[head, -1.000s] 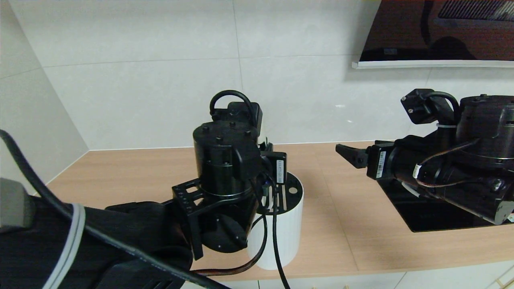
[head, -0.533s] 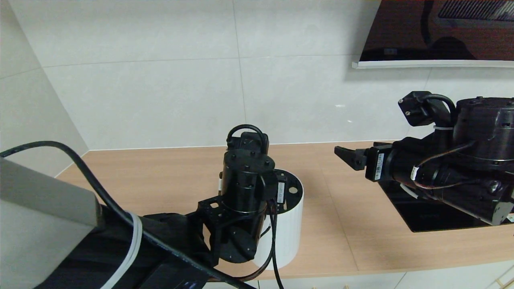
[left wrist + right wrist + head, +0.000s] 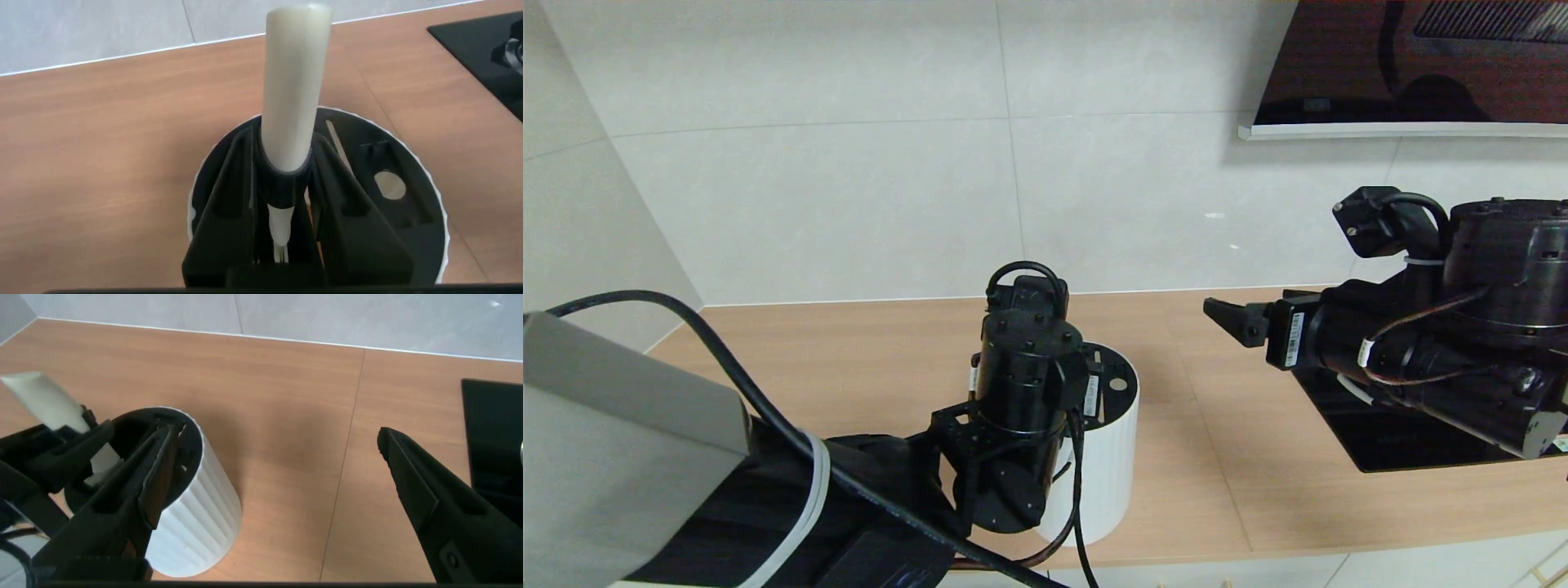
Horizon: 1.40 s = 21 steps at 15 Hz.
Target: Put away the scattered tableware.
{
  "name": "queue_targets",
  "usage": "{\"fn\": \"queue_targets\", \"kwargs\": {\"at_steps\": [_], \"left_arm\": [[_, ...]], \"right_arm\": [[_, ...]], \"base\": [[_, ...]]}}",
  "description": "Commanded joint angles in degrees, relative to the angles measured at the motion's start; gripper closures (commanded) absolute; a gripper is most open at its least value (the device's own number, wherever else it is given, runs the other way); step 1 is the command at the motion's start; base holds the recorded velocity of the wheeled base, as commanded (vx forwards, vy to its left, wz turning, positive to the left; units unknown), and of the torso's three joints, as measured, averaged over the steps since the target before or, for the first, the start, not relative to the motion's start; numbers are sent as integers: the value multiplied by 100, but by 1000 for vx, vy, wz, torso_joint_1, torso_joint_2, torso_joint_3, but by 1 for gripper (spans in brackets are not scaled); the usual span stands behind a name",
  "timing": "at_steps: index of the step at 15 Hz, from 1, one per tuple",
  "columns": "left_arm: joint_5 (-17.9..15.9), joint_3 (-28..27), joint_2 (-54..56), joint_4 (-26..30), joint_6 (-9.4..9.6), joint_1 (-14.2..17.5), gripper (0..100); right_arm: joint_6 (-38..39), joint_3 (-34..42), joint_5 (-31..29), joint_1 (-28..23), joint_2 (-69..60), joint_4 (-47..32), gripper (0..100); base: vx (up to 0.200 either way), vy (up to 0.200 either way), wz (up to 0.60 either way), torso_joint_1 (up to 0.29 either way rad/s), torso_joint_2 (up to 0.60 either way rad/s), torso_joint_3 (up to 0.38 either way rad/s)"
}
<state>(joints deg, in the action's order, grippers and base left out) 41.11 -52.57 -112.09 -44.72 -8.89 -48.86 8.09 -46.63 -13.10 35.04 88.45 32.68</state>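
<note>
Tabletop [image 3: 833, 351] of pale wood runs along a tiled wall in the head view. Near its front edge stands a white ribbed holder [image 3: 1104, 482] with a black slotted lid. The left arm's wrist hangs directly over that lid and hides much of it. To the right, the right tool [image 3: 1232, 317] is level above the tabletop, well apart from the holder. It is just beside a black cooktop [image 3: 1380, 445] set into the surface, and a dark hood [image 3: 1413, 65] hangs on the wall above. In the left wrist view, the left tool [image 3: 286, 155] is closed around a utensil [image 3: 296, 82] with a cream handle. One finger [image 3: 233, 196] presses each side of the dark collar. The utensil stands upright, with its lower end reaching down into the slotted lid of the holder; how deep it goes cannot be told. In the right wrist view, the right tool's two fingers [image 3: 433, 506] are spread wide with nothing between them. Beyond them are the holder on bare wood and the cream handle slanting up beside its rim.
</note>
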Motion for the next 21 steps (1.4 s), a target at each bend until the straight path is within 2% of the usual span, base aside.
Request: {"fn": "queue_targets", "kwargs": {"at_steps": [1, 2, 8, 12, 13, 15, 18, 20, 21], "left_arm": [[3, 1, 12, -2, 1, -1, 100], [3, 1, 12, -2, 1, -1, 0], [3, 1, 47, -2, -8, -1, 0], [-24, 89, 443, -11, -17, -1, 0], [-182, 141, 785, -11, -104, -10, 0], [-771, 203, 1453, 7, -157, 8, 0], [-1483, 343, 2482, -2, -342, 140, 0], [-2116, 528, 3194, -2, -412, 201, 0], [-2441, 757, 3659, 24, -421, 439, 0]], "right_arm": [[-1, 5, 1, 3, 5, 1, 0], [-1, 5, 1, 3, 5, 1, 0], [-10, 40, 1, 3, -4, 10, 0], [-10, 40, 1, 3, 5, 10, 0], [-10, 49, 10, 3, -12, 1, 0], [-10, 110, 10, 3, -30, 1, 0], [-159, 172, 27, 12, -206, 10, 0], [-440, 304, 18, 3, -575, 80, 0], [-475, 347, 1, 3, -847, 159, 0]], "base": [[0, 0, 0, 0, 0, 0], [0, 0, 0, 0, 0, 0], [0, 0, 0, 0, 0, 0], [0, 0, 0, 0, 0, 0], [0, 0, 0, 0, 0, 0], [0, 0, 0, 0, 0, 0], [0, 0, 0, 0, 0, 0], [0, 0, 0, 0, 0, 0], [0, 0, 0, 0, 0, 0]]}}
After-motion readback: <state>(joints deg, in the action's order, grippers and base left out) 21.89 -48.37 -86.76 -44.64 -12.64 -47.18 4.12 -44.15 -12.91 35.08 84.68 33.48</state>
